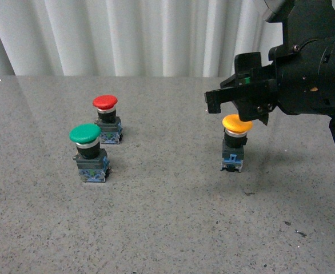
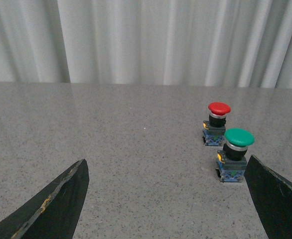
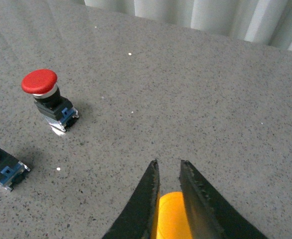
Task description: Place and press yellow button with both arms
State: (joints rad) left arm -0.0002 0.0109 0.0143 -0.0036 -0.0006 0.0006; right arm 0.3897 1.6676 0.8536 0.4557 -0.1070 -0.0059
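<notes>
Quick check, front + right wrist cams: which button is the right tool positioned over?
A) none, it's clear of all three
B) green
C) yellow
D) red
C: in the right wrist view the yellow button shows directly beneath the right tool, and the front view puts that tool right above its cap. The red button and green button stand apart, further left.

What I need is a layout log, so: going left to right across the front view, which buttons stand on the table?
green button → red button → yellow button
</notes>
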